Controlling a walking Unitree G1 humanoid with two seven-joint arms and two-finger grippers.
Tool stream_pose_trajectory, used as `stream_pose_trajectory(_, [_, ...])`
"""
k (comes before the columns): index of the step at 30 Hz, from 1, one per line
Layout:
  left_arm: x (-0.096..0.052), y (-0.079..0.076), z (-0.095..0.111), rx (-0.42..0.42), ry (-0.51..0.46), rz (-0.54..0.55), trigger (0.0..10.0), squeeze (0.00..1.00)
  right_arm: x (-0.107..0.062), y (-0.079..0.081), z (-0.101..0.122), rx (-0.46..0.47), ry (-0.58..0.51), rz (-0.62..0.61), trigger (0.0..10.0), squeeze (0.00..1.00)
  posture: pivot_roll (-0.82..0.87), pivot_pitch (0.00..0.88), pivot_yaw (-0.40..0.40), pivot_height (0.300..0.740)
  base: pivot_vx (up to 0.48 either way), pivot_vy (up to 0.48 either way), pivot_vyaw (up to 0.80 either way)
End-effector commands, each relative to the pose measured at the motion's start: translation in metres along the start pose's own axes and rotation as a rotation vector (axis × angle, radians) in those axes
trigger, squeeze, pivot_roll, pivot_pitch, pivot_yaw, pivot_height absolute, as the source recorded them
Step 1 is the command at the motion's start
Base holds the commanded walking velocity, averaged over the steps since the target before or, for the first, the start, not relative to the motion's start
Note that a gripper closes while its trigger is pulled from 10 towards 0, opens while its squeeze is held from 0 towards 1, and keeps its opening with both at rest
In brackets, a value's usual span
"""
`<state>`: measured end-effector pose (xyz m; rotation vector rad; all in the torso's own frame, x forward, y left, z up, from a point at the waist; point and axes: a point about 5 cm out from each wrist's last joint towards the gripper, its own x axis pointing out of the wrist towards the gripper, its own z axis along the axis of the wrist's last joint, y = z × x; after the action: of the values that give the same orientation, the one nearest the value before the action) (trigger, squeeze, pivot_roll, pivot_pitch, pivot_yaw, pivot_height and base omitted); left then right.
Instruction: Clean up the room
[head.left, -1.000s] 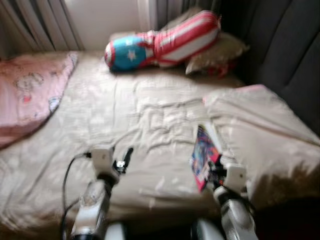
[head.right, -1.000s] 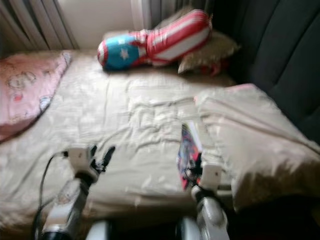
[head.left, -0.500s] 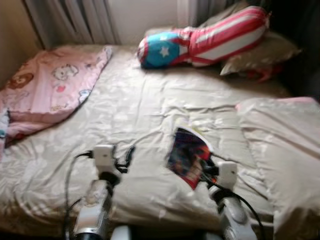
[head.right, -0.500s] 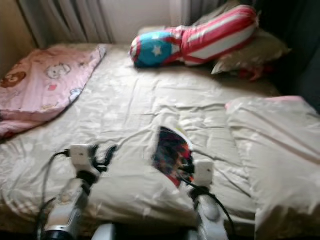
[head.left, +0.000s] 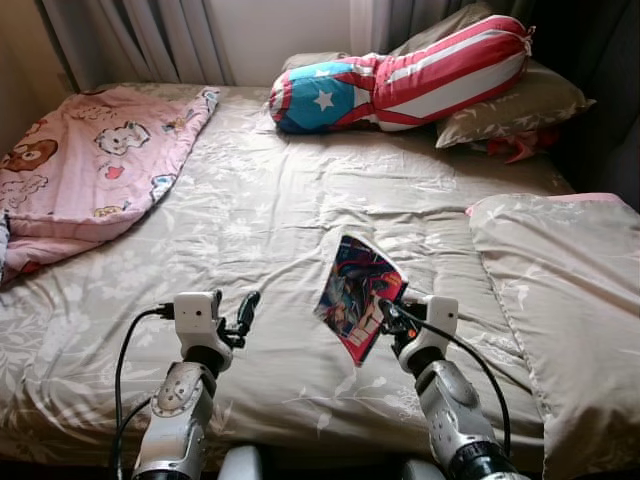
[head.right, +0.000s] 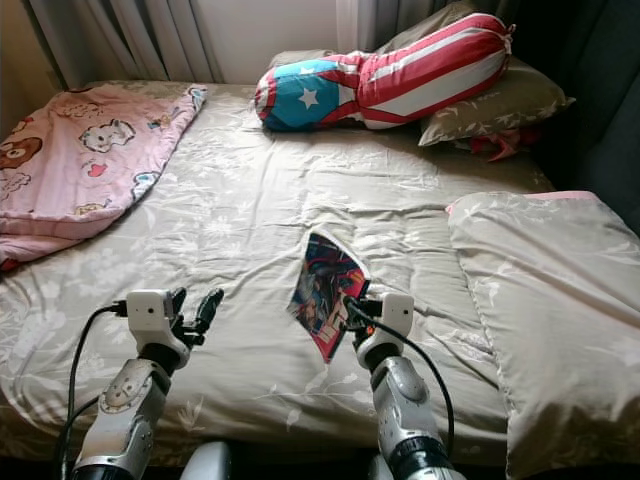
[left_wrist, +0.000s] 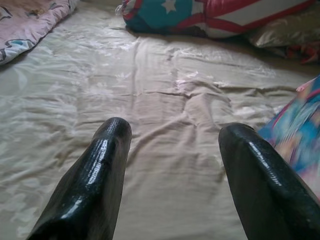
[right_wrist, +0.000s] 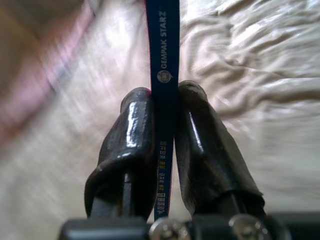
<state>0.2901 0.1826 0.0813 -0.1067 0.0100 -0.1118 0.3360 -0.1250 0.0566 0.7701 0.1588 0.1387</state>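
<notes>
A thin comic book (head.left: 356, 294) with a bright cover is held on edge above the beige bed sheet (head.left: 270, 220). My right gripper (head.left: 384, 311) is shut on its lower corner. In the right wrist view both fingers (right_wrist: 135, 145) press the book's blue spine (right_wrist: 164, 55), which reads GEMPAK STARZ. My left gripper (head.left: 246, 308) hovers low over the sheet to the left of the book, open, with nothing between its fingers (left_wrist: 100, 170).
A pink cartoon-print blanket (head.left: 85, 165) lies at the bed's left side. A stars-and-stripes bolster (head.left: 400, 78) rests on a beige pillow (head.left: 510, 105) at the head. A folded beige duvet (head.left: 570, 290) covers the right side. Curtains (head.left: 130, 40) hang behind.
The camera swung left and sharpened, bringing more of the pink blanket into view. The right gripper keeps hold of the comic book, whose cover now faces me more. The left gripper stays open.
</notes>
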Motion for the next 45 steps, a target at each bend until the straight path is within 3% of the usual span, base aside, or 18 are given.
stream_pose_trajectory(1, [-0.004,0.003,0.002,0.014,0.002,0.001,10.0,0.00,0.005,-0.003,0.009,0.138,-0.039,-0.034,10.0,0.00,0.05,0.087,-0.015,0.629,0.000,0.000,0.00])
stream_pose_trajectory(3, [-0.008,0.005,0.003,0.024,0.004,0.000,10.0,0.00,0.007,-0.009,0.013,0.232,-0.028,-0.077,10.0,0.00,0.08,0.092,-0.011,0.629,0.000,0.000,0.00])
stream_pose_trajectory(7, [-0.014,0.007,0.004,0.031,0.010,0.001,10.0,0.00,0.007,-0.015,0.013,0.292,-0.011,-0.119,10.0,0.00,0.09,0.096,-0.007,0.629,0.000,0.000,0.00])
stream_pose_trajectory(10, [-0.022,0.007,0.004,0.041,0.019,-0.006,10.0,0.00,0.000,-0.027,0.010,0.367,-0.020,-0.184,10.0,0.00,0.11,0.104,0.005,0.629,0.000,0.000,0.00])
stream_pose_trajectory(11, [-0.025,0.006,0.004,0.045,0.025,-0.011,10.0,0.00,-0.007,-0.039,0.005,0.388,-0.012,-0.257,10.0,0.00,0.13,0.115,0.013,0.629,0.000,0.000,0.00])
stream_pose_trajectory(18, [-0.040,0.006,0.005,0.079,0.054,-0.042,10.0,0.00,-0.035,-0.072,-0.012,0.392,0.016,-0.463,10.0,0.00,0.14,0.156,0.039,0.629,0.000,0.000,0.00])
stream_pose_trajectory(28, [-0.053,0.010,0.007,0.102,0.104,-0.045,10.0,0.00,-0.050,-0.082,-0.027,0.423,0.027,-0.544,10.0,0.00,0.16,0.202,0.061,0.629,0.000,0.000,0.00])
stream_pose_trajectory(41, [-0.055,0.007,0.007,0.107,0.125,-0.053,10.0,0.00,-0.054,-0.087,-0.027,0.435,0.018,-0.578,10.0,0.00,0.15,0.208,0.065,0.629,0.000,0.000,0.00])
stream_pose_trajectory(43, [-0.054,0.006,0.007,0.107,0.126,-0.057,10.0,0.00,-0.056,-0.089,-0.027,0.438,0.012,-0.590,10.0,0.11,0.15,0.208,0.065,0.629,0.000,0.000,0.00])
stream_pose_trajectory(44, [-0.053,0.006,0.007,0.108,0.126,-0.058,10.0,0.00,-0.056,-0.089,-0.027,0.435,0.014,-0.592,10.0,0.25,0.15,0.208,0.066,0.629,0.000,0.000,0.00])
stream_pose_trajectory(45, [-0.053,0.006,0.007,0.108,0.125,-0.058,10.0,0.00,-0.056,-0.090,-0.027,0.433,0.015,-0.592,10.0,0.25,0.15,0.208,0.066,0.629,0.000,0.000,0.00])
